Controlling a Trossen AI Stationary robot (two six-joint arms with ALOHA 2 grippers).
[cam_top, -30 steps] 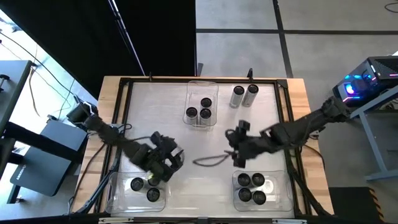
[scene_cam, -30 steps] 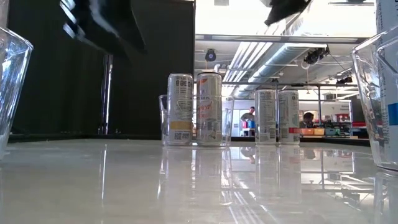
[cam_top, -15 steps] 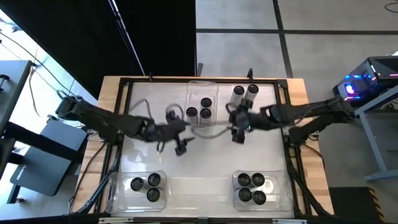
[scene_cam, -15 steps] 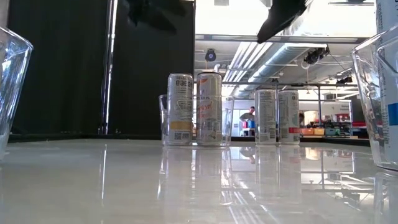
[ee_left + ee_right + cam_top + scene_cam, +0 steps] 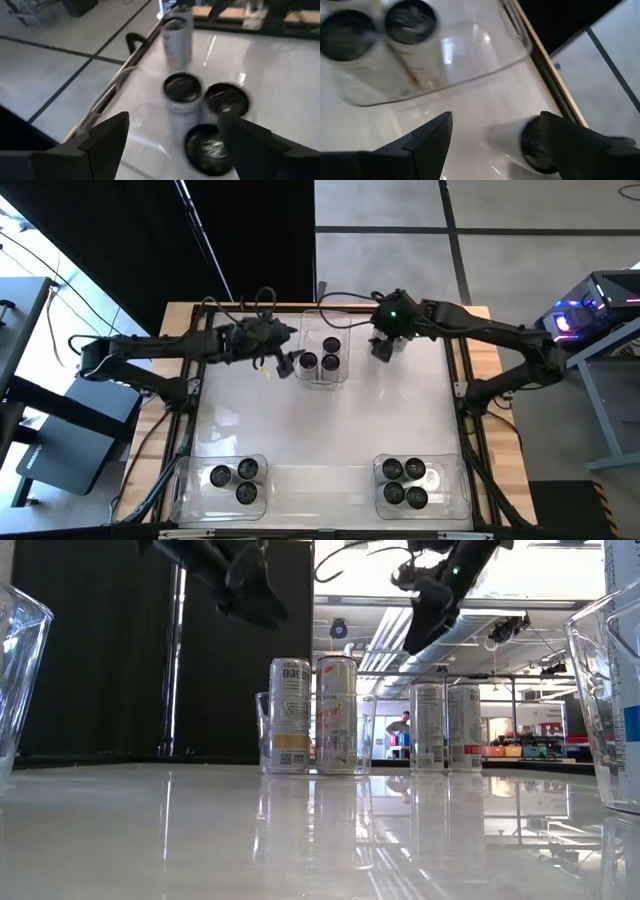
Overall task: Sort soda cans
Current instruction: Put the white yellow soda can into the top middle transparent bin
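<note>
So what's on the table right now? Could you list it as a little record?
far middle bin: three upright cans
loose cans: two, standing beside that bin
near left bin: three cans
near right bin: four cans
left gripper: open, empty, beside the far bin
right gripper: open, empty, above the loose cans

The table [image 5: 330,430] is brightly and evenly lit from overhead, with pale glare spread across its glossy white top. Cans [image 5: 312,715] are mirrored in it in the low view. Both wrist views are smeared by motion blur.
</note>
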